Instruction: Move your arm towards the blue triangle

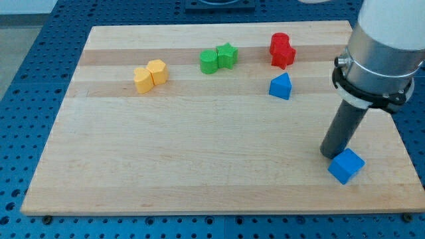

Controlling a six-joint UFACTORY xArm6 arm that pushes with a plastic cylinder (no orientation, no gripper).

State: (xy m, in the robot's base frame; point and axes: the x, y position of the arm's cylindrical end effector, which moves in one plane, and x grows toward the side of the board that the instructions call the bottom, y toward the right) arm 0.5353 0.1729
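Observation:
The blue triangle (281,86) lies on the wooden board (199,153) in the upper right part of the view. My tip (331,154) rests on the board at the lower right, well below and to the right of the triangle. It touches or nearly touches the upper left side of a blue cube (346,165). The dark rod rises from the tip into the grey arm body at the view's right.
Two red blocks (281,50) sit together above the blue triangle. A green pair (218,58), one star-shaped, lies at the top middle. Two yellow blocks (150,75) lie at the upper left. The board's right edge is close to the blue cube.

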